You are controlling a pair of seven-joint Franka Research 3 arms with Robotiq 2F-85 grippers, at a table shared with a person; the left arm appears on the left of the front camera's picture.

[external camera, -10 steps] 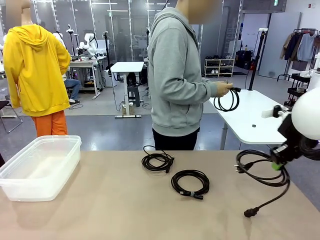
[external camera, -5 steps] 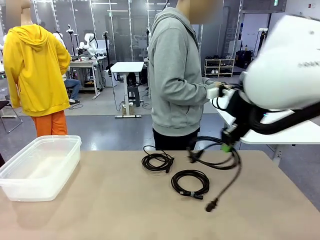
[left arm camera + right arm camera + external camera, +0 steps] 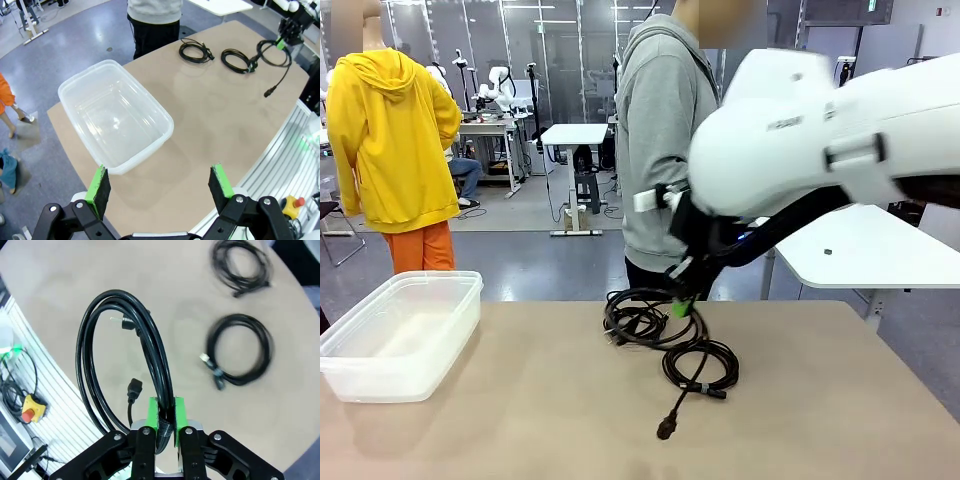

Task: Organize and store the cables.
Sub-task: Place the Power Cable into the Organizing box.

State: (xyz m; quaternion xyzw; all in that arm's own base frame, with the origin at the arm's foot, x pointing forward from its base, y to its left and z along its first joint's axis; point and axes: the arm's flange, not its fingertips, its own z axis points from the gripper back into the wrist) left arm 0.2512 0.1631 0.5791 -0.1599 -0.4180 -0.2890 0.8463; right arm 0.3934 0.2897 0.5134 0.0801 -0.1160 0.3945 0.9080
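Observation:
My right gripper (image 3: 680, 306) reaches in over the table's middle, shut on a black cable (image 3: 672, 405) whose loops hang down with a plug end near the tabletop. In the right wrist view the green pads (image 3: 152, 412) pinch that cable's coil (image 3: 95, 365). Two more coiled cables lie on the table: one farther back (image 3: 623, 331) (image 3: 240, 265) and one nearer (image 3: 712, 368) (image 3: 240, 352). My left gripper (image 3: 159, 183) hovers open and empty, high up, short of the clear plastic bin (image 3: 115, 115). From there the two coils (image 3: 195, 50) (image 3: 237, 59) and the held cable (image 3: 274, 52) show far off.
The clear bin (image 3: 400, 330) stands at the table's left end. A person in a grey hoodie (image 3: 655, 150) stands behind the table's far edge, partly hidden by my right arm. A white table (image 3: 850, 245) stands behind on the right.
My right arm has swung from the table's right edge leftward across the middle, carrying the cable to just above the two lying coils. The left gripper stays open.

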